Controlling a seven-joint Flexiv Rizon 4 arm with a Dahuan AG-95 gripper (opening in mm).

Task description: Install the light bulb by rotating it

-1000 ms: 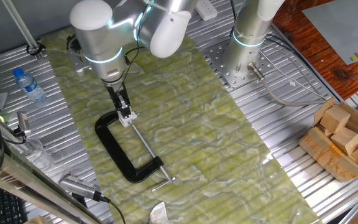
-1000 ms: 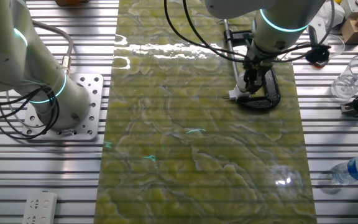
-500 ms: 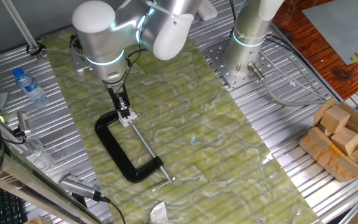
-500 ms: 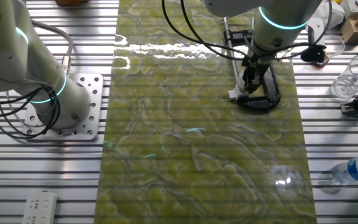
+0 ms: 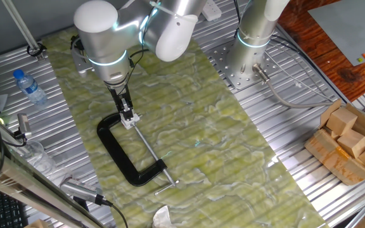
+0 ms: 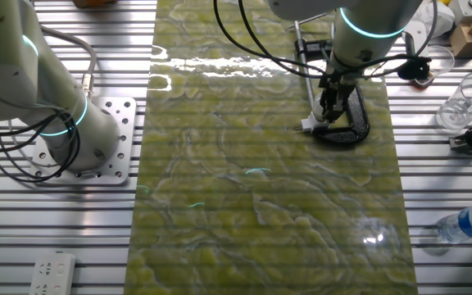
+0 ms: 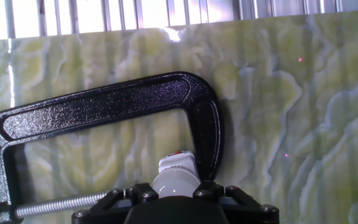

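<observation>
1. Light bulb (image 7: 174, 182) sits at the clamp's (image 7: 104, 106) jaw end, just inside the frame.
2. Gripper (image 5: 127, 116) is closed around the bulb, fingers snug on it.
3. Water bottle (image 5: 29, 86) is way off from the clamp, left of the mat (image 5: 220, 139).

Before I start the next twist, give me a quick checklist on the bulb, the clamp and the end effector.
1. End effector around the small matte white round light bulb: ok, its black body frames the bulb in the hand view.
2. Firm grip on the bulb: cannot tell, finger contact is hidden.
3. Bulb meets its pale socket at the jaw end of the black cast-iron C-clamp: ok.
4. How far it is screwed in: cannot tell.
5. C-clamp flat on the green marbled mat: ok.
6. Clamp's threaded steel screw free of the arm: ok.
</observation>
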